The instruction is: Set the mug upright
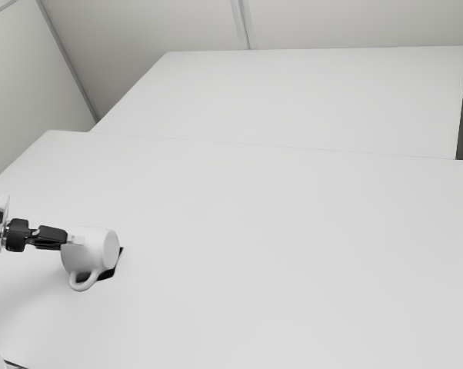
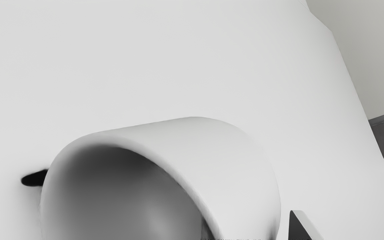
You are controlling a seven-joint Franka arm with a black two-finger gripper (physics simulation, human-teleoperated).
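The tool (image 1: 76,240) reaches out almost level, its two fingers parted with a stretch of the mug's wall between them; the exact width of the opening cannot be read. One finger (image 2: 300,228) stands just outside the wall, a thin slit of pale background showing between the two. A dark edge just inside the mouth looks to be the other finger, though the wall hides most of it, so nothing seems gripped. Right at the tool's tips is the mug (image 1: 91,250), lying on its side rather than upright, with its mouth turned to the tool and its base turned away. That facing probably explains the level approach: from here one finger can go into the hollow and the other stay outside, giving a pinch on the wall well clear of the handle (image 1: 83,282), which hangs below the tool's line. Setting it upright would likely call for a firm hold on that wall, then a turn that brings the mouth up and the base down; a shallow pinch might let the round body roll or slip. Under the mug and past it from the tool is a black patch (image 1: 108,274), perhaps shadow; whether the mug bears fully on the tabletop (image 1: 278,254) cannot be told. Farther out, beyond the tabletop, lies a second white surface (image 1: 308,100), with a pale wall (image 1: 354,23) behind it.
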